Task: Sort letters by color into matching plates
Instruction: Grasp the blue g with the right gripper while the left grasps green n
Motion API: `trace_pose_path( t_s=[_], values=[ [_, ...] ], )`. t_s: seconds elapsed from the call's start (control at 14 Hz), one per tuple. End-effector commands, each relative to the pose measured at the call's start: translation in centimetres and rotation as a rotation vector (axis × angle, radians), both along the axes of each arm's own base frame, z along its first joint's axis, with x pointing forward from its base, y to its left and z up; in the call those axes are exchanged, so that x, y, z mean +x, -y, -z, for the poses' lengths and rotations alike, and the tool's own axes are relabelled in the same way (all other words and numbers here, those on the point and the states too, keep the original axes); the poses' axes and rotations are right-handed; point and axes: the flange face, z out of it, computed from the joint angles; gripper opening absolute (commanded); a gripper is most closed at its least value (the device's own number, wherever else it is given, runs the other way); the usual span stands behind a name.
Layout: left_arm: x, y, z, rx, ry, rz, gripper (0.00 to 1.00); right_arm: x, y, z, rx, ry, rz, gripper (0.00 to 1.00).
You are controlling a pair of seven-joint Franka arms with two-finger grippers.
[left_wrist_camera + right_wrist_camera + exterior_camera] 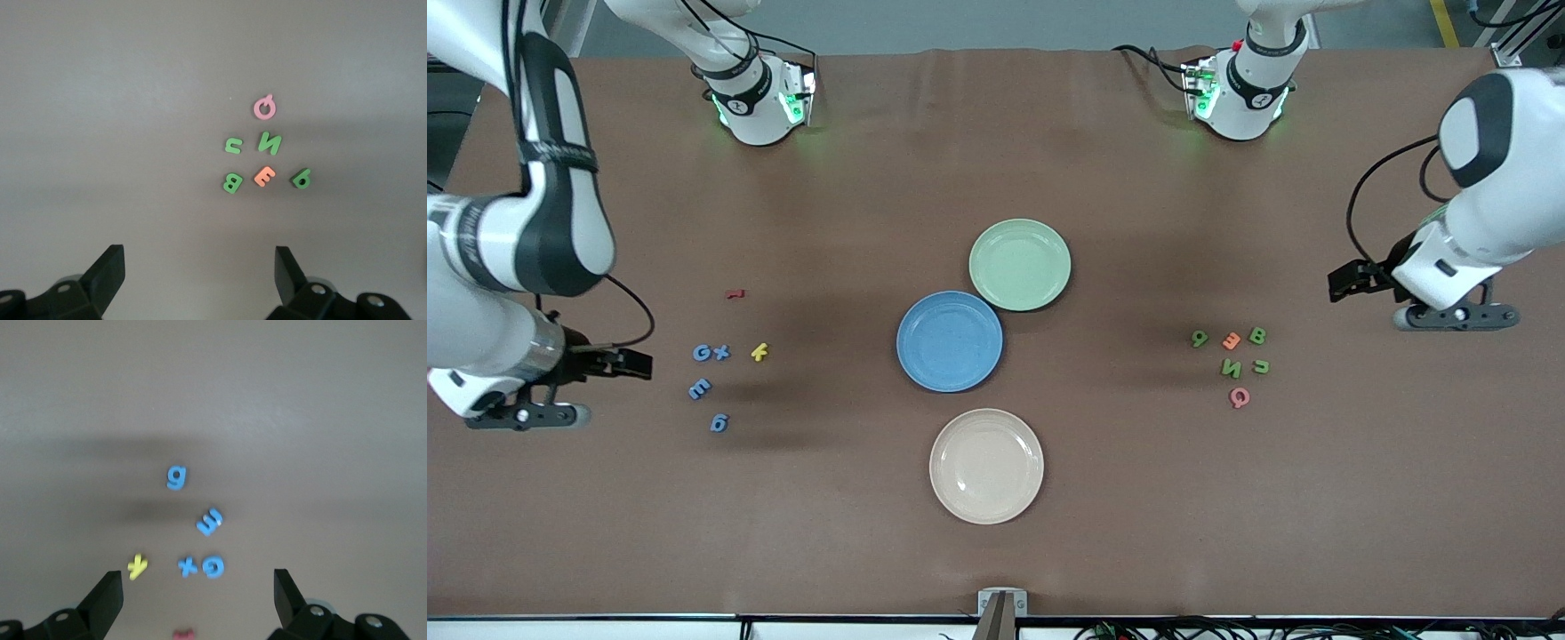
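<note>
Brown table [996, 142], cream plate [986, 466]

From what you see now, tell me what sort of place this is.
Probably a robotics lab bench: two bolted-down arm bases, a brown mat-covered table, and cables along its front edge.

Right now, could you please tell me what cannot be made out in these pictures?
- Dark red letter: cut off by the right wrist view's edge; too small in the front view to read.
- Plates, such as the blue plate: outside both wrist views.
- Left arm's upper links: cut off by the front view's edge.
</note>
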Motion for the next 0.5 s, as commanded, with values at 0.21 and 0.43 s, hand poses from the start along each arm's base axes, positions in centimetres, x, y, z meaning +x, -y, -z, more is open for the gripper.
trace_pose_path(
  t_s=[0.21, 0.43],
  values=[
    [1.1, -0.1, 9.2, -0.025, 0.025, 0.024, 0.90, 1.0, -1.4, 8.2, 0.075, 0.045, 0.034, 1.00],
    [1.9, -0.1, 13.8, -0.040, 0.023, 0.008, 0.81, 1.4, -1.5, 13.0, 0.059, 0.042, 0.031, 1.00]
  ],
)
